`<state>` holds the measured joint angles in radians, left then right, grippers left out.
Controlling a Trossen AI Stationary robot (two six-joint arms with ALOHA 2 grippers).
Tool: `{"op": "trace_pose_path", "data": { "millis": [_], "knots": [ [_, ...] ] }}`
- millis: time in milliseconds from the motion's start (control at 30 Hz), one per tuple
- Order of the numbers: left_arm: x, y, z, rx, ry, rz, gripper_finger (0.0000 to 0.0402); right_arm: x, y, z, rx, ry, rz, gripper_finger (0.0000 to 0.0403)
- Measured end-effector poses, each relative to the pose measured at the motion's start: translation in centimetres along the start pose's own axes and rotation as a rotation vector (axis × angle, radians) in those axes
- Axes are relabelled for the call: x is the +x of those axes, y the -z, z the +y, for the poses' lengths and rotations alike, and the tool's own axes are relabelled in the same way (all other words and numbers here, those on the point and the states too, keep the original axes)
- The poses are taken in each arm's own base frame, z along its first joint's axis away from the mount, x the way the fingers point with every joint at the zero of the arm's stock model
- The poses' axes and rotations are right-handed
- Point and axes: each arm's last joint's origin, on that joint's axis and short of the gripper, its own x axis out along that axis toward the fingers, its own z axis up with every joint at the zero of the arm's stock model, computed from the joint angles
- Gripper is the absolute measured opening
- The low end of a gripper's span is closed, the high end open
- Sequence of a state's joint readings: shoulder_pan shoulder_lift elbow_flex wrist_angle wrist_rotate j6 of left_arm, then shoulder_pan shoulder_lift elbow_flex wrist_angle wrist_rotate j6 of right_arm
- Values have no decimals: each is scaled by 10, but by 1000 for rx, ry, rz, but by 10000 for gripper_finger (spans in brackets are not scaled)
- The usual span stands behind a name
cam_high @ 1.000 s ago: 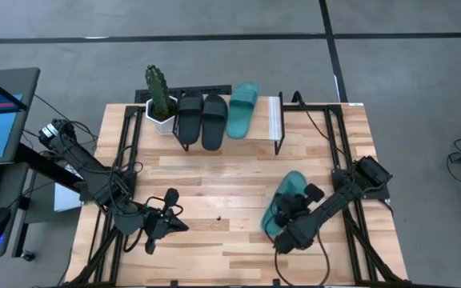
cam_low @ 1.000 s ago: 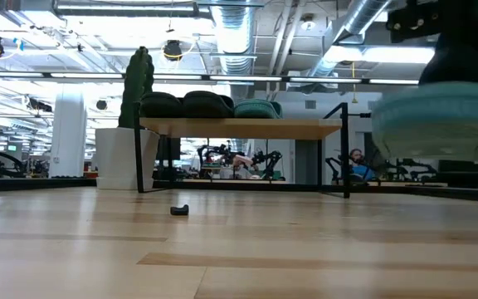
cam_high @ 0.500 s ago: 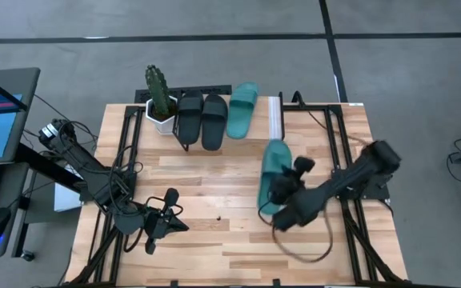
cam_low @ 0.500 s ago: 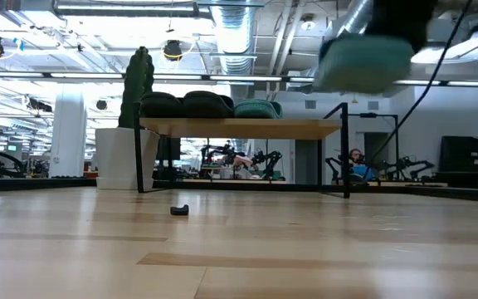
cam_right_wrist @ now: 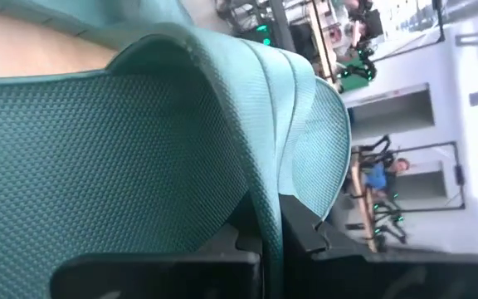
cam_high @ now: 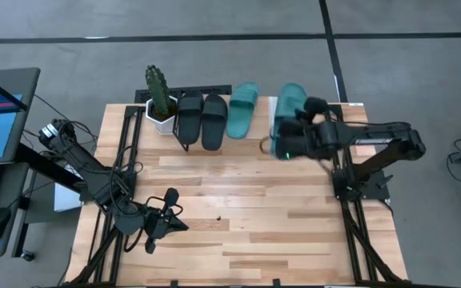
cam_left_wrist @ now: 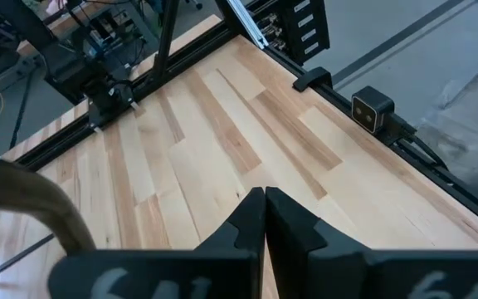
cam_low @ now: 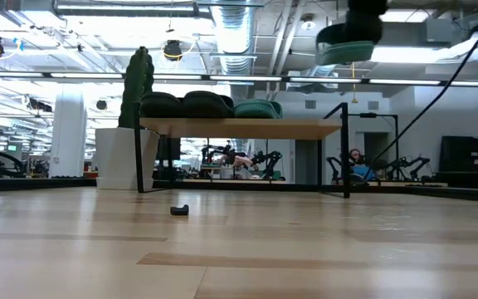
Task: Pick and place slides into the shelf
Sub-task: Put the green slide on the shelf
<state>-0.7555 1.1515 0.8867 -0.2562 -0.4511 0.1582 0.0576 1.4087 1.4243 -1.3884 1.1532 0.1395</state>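
Two black slides (cam_high: 201, 120) and one teal slide (cam_high: 242, 110) lie side by side on the shelf (cam_high: 276, 118), at the table's far edge; in the low view they show as humps (cam_low: 206, 104) on the wood panel (cam_low: 243, 129). The second teal slide (cam_high: 288, 108) is held high over the shelf's right end by my right gripper (cam_high: 293, 132), which is shut on it; in the low view the slide (cam_low: 348, 37) hangs well above the panel. My left gripper (cam_high: 170, 220) is held still and shut, well above the table's near-left (cam_left_wrist: 264, 199). My right gripper holds the second teal slide by its wide strap (cam_right_wrist: 264, 195), pinched between the two fingers; one finger (cam_right_wrist: 231, 241) lies on the footbed side of the strap, the other (cam_right_wrist: 305, 237) outside it. The slide is lifted clear, roughly level, lengthwise toward the far edge.
A cactus in a white pot (cam_high: 160, 100) stands at the shelf's left end. A small dark bit (cam_high: 218, 216) lies on the tabletop (cam_low: 179, 209). Black rails run along the table's left and right sides. A monitor and keyboard sit beyond the left edge.
My right gripper has carried the teal slide up from the table's near-right part toward the far edge, to above the shelf's right end. The slide has risen and turned about until it lies parallel with the slides on the shelf.
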Motion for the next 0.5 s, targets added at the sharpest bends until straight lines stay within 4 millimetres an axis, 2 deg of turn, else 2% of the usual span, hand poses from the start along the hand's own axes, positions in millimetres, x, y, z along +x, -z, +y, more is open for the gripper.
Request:
{"op": "trace_pose_path", "data": {
  "millis": [333,500],
  "knots": [
    [0,0,0,15,0,0,2,66,-31,-39,-76,-92,-77,0],
    [0,0,0,24,0,1,2,101,-30,-50,-81,-168,-83,0]
  ]
}}
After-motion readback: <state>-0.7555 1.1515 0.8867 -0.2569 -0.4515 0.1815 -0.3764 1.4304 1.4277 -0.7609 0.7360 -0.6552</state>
